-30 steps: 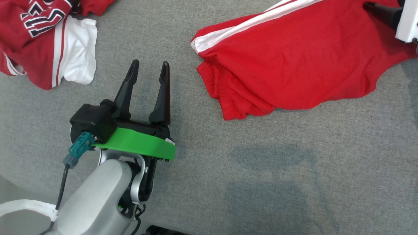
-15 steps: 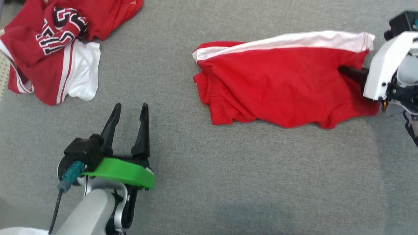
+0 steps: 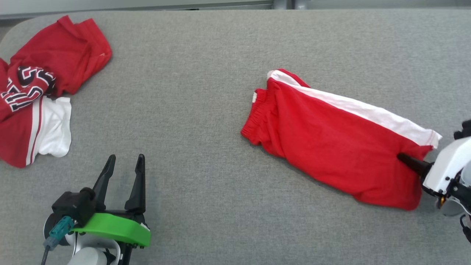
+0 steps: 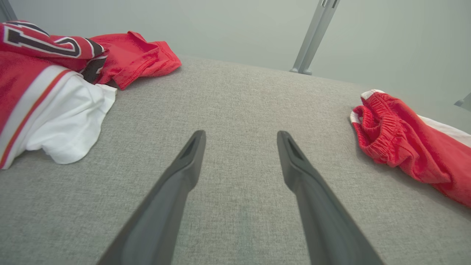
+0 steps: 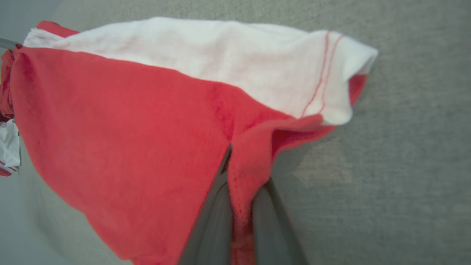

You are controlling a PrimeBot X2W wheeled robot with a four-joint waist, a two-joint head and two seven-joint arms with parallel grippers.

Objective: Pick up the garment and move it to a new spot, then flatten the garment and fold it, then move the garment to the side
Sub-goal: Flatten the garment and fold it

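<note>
Just now the right end effector (image 3: 402,158) clamped the red shorts (image 3: 331,147) at the hem; left end effector (image 3: 125,159) wide, idle; lift looks ready.

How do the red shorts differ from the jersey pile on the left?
The shorts are plain red with one white stripe; the jersey pile bears black-and-white lettering. The shorts lie stretched out, pinched at one end by the right hand; the jersey pile lies crumpled, untouched. Both are red and white, on the grey surface.

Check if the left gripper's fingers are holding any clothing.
No, the left gripper has its two dark fingers spread over the grey fabric surface, gripping nothing.
</note>
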